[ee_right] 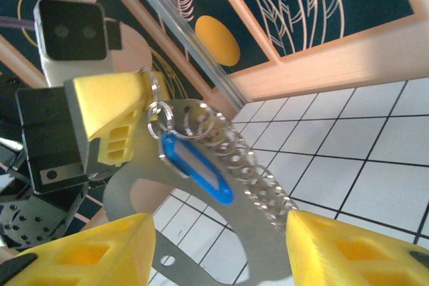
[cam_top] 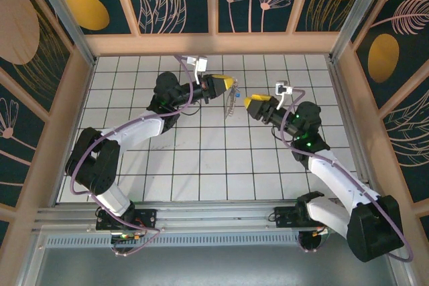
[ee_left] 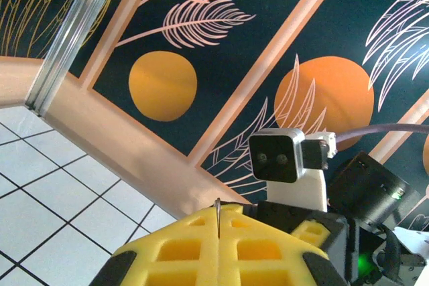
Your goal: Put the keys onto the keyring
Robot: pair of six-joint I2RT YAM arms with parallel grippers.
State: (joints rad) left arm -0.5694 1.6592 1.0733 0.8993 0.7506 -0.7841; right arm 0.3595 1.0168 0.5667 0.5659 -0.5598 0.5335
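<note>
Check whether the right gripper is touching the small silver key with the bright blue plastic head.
Apart. The right wrist view shows the blue-headed key hanging clear of the right gripper, with a plain gap to each open yellow finger.

Left gripper (ee_left: 219, 224) sat at 6 o'clock, yellow jaws pressed together along a centre seam. A thin metal sliver (ee_left: 218, 216) stood upright out of that seam; too narrow to identify. Just past it, toward 4 o'clock, a grey-white camera box (ee_left: 278, 155) with two lenses faced back, mounted on a black arm housing (ee_left: 369, 189). White tiled desk (ee_left: 53, 212) lay at 8 o'clock. Dark wall panel (ee_left: 201, 25) with orange discs and leaf outlines ran across 12 o'clock. Aluminium post (ee_left: 77, 31) at 10 o'clock.
</note>
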